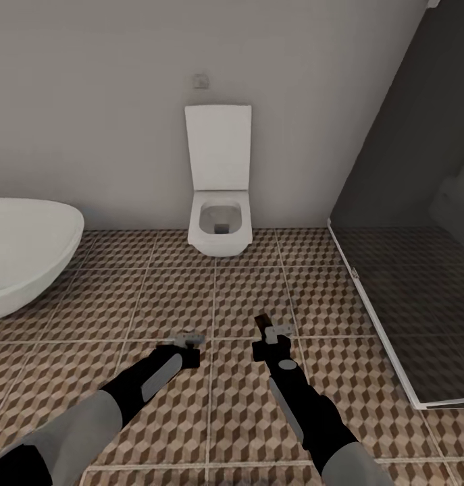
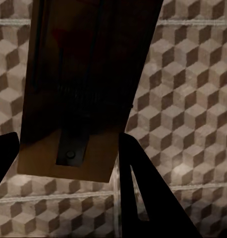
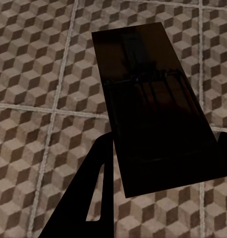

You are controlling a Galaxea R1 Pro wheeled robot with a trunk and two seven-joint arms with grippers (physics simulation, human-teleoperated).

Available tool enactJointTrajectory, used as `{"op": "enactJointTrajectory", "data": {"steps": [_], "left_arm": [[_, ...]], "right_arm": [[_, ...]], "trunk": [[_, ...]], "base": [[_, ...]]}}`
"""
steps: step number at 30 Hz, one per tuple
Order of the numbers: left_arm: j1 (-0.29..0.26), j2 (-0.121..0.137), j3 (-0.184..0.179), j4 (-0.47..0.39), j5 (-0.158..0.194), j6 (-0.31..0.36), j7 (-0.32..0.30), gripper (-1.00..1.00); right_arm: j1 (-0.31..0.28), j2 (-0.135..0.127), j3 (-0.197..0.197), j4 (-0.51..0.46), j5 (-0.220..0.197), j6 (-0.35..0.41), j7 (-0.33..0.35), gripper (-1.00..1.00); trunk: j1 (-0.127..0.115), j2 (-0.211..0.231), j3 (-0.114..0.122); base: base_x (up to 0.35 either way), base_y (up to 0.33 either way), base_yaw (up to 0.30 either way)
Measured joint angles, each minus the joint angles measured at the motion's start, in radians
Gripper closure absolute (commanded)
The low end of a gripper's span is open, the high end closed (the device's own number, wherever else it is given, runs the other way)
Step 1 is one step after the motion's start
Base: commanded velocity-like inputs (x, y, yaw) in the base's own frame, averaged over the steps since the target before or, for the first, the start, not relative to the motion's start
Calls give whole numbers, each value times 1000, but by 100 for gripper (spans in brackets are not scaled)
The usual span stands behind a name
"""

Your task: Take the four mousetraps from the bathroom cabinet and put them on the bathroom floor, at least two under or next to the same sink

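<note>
Currently your head view looks down on the floor (image 1: 157,297), with a white toilet (image 1: 219,202) against the grey wall at upper centre, the rim of a white basin (image 1: 29,250) at the left edge and a dark glass shower screen (image 1: 407,270) at the right. Both your arms reach forward at the bottom of the frame, above the tiles.

Left gripper (image 1: 186,342), lower centre-left: its wrist view shows a mousetrap (image 2: 79,94) lying between the two dark fingers (image 2: 143,193), tan board edge and dark metal plate visible. The fingers are closed against its sides, so you are gripping it. It hangs over the floor, clear of the tiles.

Right gripper (image 1: 275,332), lower centre: a second mousetrap (image 3: 158,114) sits between its fingers (image 3: 93,198), heavily shadowed, its wire parts barely readable. This one too is clamped and held above the floor. In the head view its brown end (image 1: 263,320) projects just beyond the fingertips.
</note>
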State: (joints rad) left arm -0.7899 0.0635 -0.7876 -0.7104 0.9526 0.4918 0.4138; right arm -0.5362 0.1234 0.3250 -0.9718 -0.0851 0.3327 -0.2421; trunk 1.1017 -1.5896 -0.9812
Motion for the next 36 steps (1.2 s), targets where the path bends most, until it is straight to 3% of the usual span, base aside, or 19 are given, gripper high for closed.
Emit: {"op": "enactJointTrajectory", "data": {"steps": [4, 6, 8, 11, 13, 15, 18, 21, 26, 32, 36], "left_arm": [[-22, -27, 37, 25, -1, 117, 37, 100], [-64, -39, 99, 35, -5, 209, 59, 100], [-99, -42, 153, 61, -8, 244, 67, 100], [-129, -41, 205, 104, -22, 259, 72, 100], [-136, -37, 216, 113, -34, 243, 71, 100], [-140, -34, 220, 111, -49, 183, 67, 100], [-142, -28, 208, 102, -58, 71, 63, 100], [-128, -26, 159, 99, -60, 3, 61, 100], [-99, -27, 23, 89, -61, -33, 62, 100], [-94, -27, -12, 15, -60, -31, 64, 100], [-92, -26, -15, 1, -59, -29, 66, 100]], "right_arm": [[0, 1, 0, 2, 0, 0, 0, 100], [0, 1, 0, 2, 0, 0, 0, 100], [0, 2, 0, 3, 0, 0, 0, 100], [0, 3, 0, 3, 0, 0, 0, 100], [0, 4, 0, 3, 0, 0, 0, 100], [0, 6, 1, 4, 0, 0, 0, 100], [0, 7, 1, 4, -1, 0, 0, 100], [0, 7, 1, 4, -1, 0, 0, 100], [0, 5, 0, 4, -1, 0, 0, 100], [0, 10, -2, 4, 0, 10, -2, 100], [0, 12, -6, 3, -3, 74, -1, 100]], "trunk": [[0, 0, 0], [0, 0, 0], [0, 0, 0], [0, 0, 0], [0, 0, 0], [0, 0, 0], [0, 0, 0], [0, 0, 0], [0, 0, 0], [0, 0, 0], [0, 0, 0]], "base": [[0, 0, 0], [0, 0, 0], [0, 0, 0], [0, 0, 0], [0, 0, 0], [0, 0, 0], [0, 0, 0], [0, 0, 0], [0, 0, 0], [0, 0, 0], [0, 0, 0]]}}
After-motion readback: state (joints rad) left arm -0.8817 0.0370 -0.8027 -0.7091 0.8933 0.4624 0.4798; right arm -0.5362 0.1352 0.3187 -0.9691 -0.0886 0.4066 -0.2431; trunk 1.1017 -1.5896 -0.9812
